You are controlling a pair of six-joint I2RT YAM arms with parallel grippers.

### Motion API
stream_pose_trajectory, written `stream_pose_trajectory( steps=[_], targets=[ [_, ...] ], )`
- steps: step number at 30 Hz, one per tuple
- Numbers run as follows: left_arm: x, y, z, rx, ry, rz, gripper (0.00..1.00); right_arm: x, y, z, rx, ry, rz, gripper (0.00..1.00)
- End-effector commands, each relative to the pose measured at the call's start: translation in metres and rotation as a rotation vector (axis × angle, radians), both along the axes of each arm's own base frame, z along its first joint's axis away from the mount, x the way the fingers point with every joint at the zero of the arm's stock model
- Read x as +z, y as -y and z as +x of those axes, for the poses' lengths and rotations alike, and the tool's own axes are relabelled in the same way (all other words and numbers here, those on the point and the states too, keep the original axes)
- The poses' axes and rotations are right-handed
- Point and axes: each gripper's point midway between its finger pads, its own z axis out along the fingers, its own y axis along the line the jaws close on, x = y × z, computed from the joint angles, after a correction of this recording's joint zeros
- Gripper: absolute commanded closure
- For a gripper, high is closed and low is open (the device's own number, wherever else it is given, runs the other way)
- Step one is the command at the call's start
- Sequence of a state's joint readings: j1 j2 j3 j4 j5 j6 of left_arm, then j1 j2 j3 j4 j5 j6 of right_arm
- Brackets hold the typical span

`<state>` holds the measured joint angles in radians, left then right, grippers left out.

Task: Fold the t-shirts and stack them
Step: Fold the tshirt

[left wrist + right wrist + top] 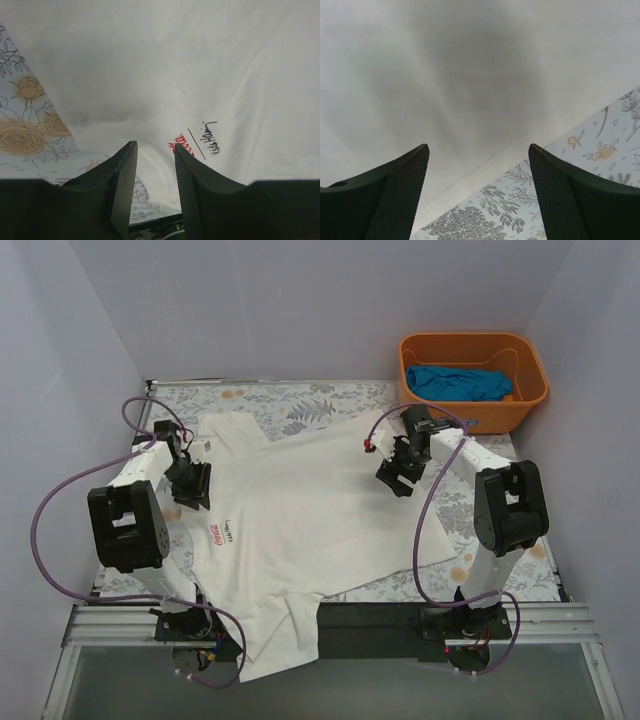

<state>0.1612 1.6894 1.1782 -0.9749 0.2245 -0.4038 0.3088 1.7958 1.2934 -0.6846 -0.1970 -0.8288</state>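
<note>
1. Note the white t-shirt (300, 510) spread wide over the middle of the worktop (300, 400), which bears a floral cover.
2. Record one part of that shirt draped over the near edge, just beside the left arm's base.
3. Find its small red logo (217, 535) on the left portion, close to the left pincer (190, 490).
4. From the left wrist view, see the left pincer (155, 145) with jaws parted only narrowly. Nothing sits between them; white cloth shows beyond the gap.
5. In that same view, note the red logo (182, 145) just past the fingertips, with a line of black handwriting (210, 137) beside it. The shirt's edge runs diagonally at left, with floral cover bare beyond it.
6. Cannot tell whether the left fingertips touch the cloth.
7. Place the right pincer (395, 480) over the shirt's right portion, near its far right edge.
8. From the right wrist view, see the right pincer (479, 147) spread wide, gripping nothing. Plain white cloth fills the view ahead, and the shirt's edge crosses low at right with floral cover beneath.
9. Locate the teal-blue t-shirt (455, 382) bunched inside the orange basket (500, 410) at the far right corner, well apart from both pincers.
10. Note purple cables (40, 530) looping from each arm.
</note>
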Motion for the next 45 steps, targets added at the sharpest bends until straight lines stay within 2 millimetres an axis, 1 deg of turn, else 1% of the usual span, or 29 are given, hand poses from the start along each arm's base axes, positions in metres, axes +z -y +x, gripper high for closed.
stream_pose_trajectory(
  steps=[1,3,4,5,9,10,11,14,15,17,20,23,24,25,26,27,31,32,34,35,37,38,39,40,41,42,43,44,45],
  targets=[
    [-0.017,-0.021,0.010,0.004,-0.010,0.102,0.66,-0.018,0.013,-0.017,0.024,-0.062,-0.066,0.14],
    [-0.027,-0.033,0.015,0.015,-0.020,0.159,0.69,-0.023,0.018,-0.021,0.026,-0.072,-0.085,0.14],
    [-0.030,-0.037,0.026,0.017,-0.001,0.174,0.69,-0.025,0.020,-0.022,0.025,-0.077,-0.093,0.15],
    [-0.040,-0.040,0.029,0.014,-0.019,0.186,0.69,-0.027,0.021,-0.024,0.022,-0.086,-0.097,0.15],
    [-0.054,-0.058,0.055,0.021,-0.020,0.243,0.70,-0.036,0.024,-0.034,0.024,-0.121,-0.110,0.16],
    [-0.055,-0.062,0.059,0.019,-0.015,0.250,0.70,-0.038,0.026,-0.039,0.029,-0.132,-0.115,0.16],
    [-0.052,-0.065,0.070,0.018,0.009,0.256,0.70,-0.044,0.029,-0.048,0.031,-0.157,-0.123,0.16],
    [-0.056,-0.066,0.080,-0.002,0.015,0.254,0.70,-0.049,0.033,-0.066,0.043,-0.196,-0.129,0.16],
    [-0.055,-0.067,0.086,-0.008,0.020,0.256,0.70,-0.053,0.036,-0.079,0.046,-0.222,-0.133,0.16],
    [-0.053,-0.065,0.085,-0.024,0.009,0.240,0.70,-0.054,0.039,-0.092,0.056,-0.250,-0.138,0.17],
    [-0.048,-0.058,0.071,-0.070,-0.001,0.209,0.70,-0.048,0.040,-0.113,0.075,-0.297,-0.121,0.17],
    [-0.046,-0.056,0.051,-0.111,-0.022,0.206,0.70,-0.035,0.027,-0.130,0.112,-0.344,-0.047,0.17],
    [-0.045,-0.054,0.047,-0.118,-0.025,0.199,0.70,-0.031,0.026,-0.141,0.124,-0.380,-0.043,0.17],
    [-0.047,-0.052,0.038,-0.127,-0.045,0.188,0.70,-0.027,0.023,-0.143,0.134,-0.388,-0.032,0.17],
    [-0.044,-0.051,0.035,-0.135,-0.044,0.184,0.70,-0.024,0.022,-0.147,0.145,-0.398,-0.025,0.17],
    [-0.044,-0.049,0.032,-0.143,-0.051,0.178,0.70,-0.018,0.019,-0.157,0.162,-0.434,-0.008,0.17],
    [-0.037,-0.039,0.023,-0.180,-0.062,0.121,0.73,-0.004,0.013,-0.175,0.242,-0.511,0.022,0.17],
    [-0.031,-0.037,0.028,-0.188,-0.041,0.107,0.73,-0.001,0.011,-0.171,0.243,-0.504,0.026,0.17],
    [-0.016,-0.028,0.041,-0.203,0.022,0.053,0.73,0.009,0.006,-0.154,0.233,-0.472,0.044,0.17],
    [0.002,-0.024,0.061,-0.203,0.091,0.029,0.72,0.030,-0.009,-0.123,0.227,-0.382,0.097,0.17],
    [0.025,-0.017,0.085,-0.194,0.170,-0.013,0.70,0.047,-0.017,-0.087,0.167,-0.329,0.161,0.17],
    [0.037,-0.010,0.098,-0.190,0.220,-0.062,0.68,0.081,-0.031,-0.052,0.138,-0.232,0.241,0.17],
    [0.057,-0.009,0.121,-0.183,0.290,-0.066,0.67,0.082,-0.030,-0.033,0.091,-0.231,0.263,0.17],
    [0.067,-0.007,0.134,-0.174,0.330,-0.084,0.65,0.093,-0.034,-0.015,0.077,-0.187,0.289,0.17],
    [0.077,-0.005,0.145,-0.164,0.367,-0.100,0.64,0.091,-0.036,0.002,0.029,-0.188,0.296,0.19],
    [0.093,-0.005,0.161,-0.158,0.420,-0.099,0.64,0.108,-0.039,0.028,0.005,-0.104,0.306,0.21],
    [0.092,-0.006,0.171,-0.138,0.428,-0.111,0.64,0.110,-0.040,0.043,-0.020,-0.070,0.303,0.21],
    [0.095,-0.005,0.177,-0.132,0.438,-0.117,0.64,0.105,-0.040,0.065,-0.066,-0.027,0.289,0.23],
    [0.106,-0.006,0.187,-0.126,0.469,-0.117,0.64,0.109,-0.039,0.080,-0.090,0.022,0.286,0.29]
  ],
)
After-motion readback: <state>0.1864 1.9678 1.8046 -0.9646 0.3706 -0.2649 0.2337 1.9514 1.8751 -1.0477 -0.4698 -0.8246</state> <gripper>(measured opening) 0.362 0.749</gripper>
